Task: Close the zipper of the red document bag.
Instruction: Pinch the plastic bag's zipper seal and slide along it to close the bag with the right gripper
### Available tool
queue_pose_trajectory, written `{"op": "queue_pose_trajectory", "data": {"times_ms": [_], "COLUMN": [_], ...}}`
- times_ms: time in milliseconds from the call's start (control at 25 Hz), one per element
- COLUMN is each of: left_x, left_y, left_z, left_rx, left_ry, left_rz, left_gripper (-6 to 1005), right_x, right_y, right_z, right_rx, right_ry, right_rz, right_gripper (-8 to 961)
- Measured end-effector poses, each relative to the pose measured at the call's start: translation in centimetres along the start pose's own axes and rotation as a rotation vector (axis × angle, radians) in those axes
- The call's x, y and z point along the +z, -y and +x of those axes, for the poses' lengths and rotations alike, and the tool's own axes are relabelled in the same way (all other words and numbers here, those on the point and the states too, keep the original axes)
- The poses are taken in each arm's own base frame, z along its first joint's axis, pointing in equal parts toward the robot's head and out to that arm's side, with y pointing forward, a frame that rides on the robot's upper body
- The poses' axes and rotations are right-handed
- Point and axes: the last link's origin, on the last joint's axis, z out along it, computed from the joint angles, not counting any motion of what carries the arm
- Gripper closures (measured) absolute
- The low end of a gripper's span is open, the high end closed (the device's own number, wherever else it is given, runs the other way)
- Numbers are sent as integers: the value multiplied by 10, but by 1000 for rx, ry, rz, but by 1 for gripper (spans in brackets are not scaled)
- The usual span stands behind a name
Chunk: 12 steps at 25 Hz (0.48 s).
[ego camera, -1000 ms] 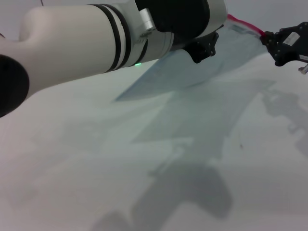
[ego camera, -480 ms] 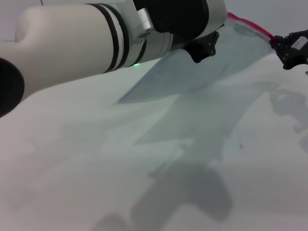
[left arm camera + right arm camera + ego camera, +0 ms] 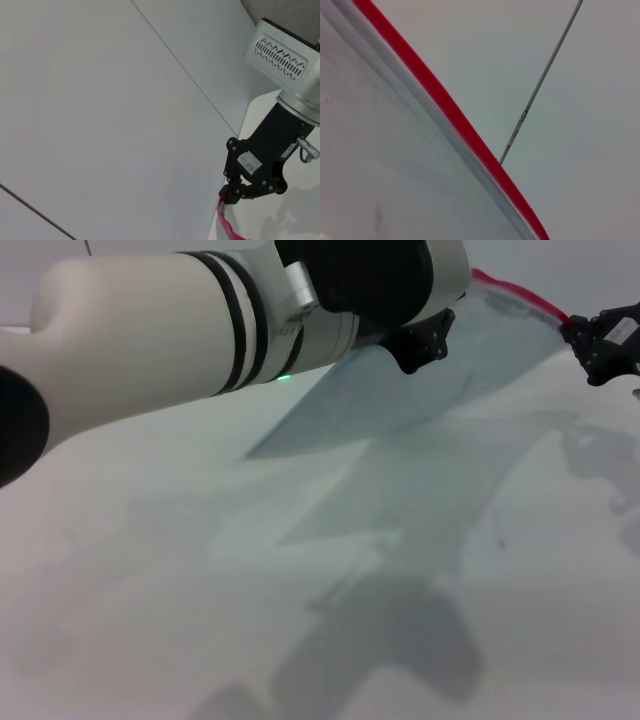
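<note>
Head view: flat, rectangular, translucent pale blue-grey plastic document bag (image 3: 420, 380) is held up off the white tabletop (image 3: 300, 590), tilted, w/ one lower corner pointing down toward the tabletop near centre; can't tell if that corner touches. Thin bright red zipper strip (image 3: 515, 292) runs along the bag's top far edge, from behind the left arm out to the right claw. Left arm, big white w/ black bands (image 3: 200, 330), crosses the upper left of the view & covers the bag's near end; left claw (image 3: 420, 340) shows only as a black part at the bag's upper edge, so can't tell whether it's open or closed. Right claw (image 3: 590, 340) sits at the far right end of the red strip, black fingers pinched together on it. Left wrist view: same black right claw (image 3: 227, 195) seen across the way, tips closed tight on the end of the red zipper (image 3: 225, 220), grey wall panels behind. Right wrist view: red strip (image 3: 450, 117) runs diagonally close to the lens along the pale bag edge (image 3: 380, 150); claw's own fingers not visible there. Bag's shadow falls on the tabletop below.
</note>
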Motion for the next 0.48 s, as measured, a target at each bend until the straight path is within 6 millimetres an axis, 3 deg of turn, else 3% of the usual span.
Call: {"op": "queue_pose_trajectory", "data": {"times_ms": [240,480], "left_x": [0,0], "left_y": [1,2], "left_z": [-2,-5], "left_rx": [-2,18], "left_ry": [5,13], "left_rz": [4,5], "left_gripper": [943,929], "right_x": [0,0], "right_y": [0,0], "right_z": [0,-1], "right_rx": [3,4], "right_ry": [2,3], "right_rz": [3,4], "right_gripper": [889,697]}}
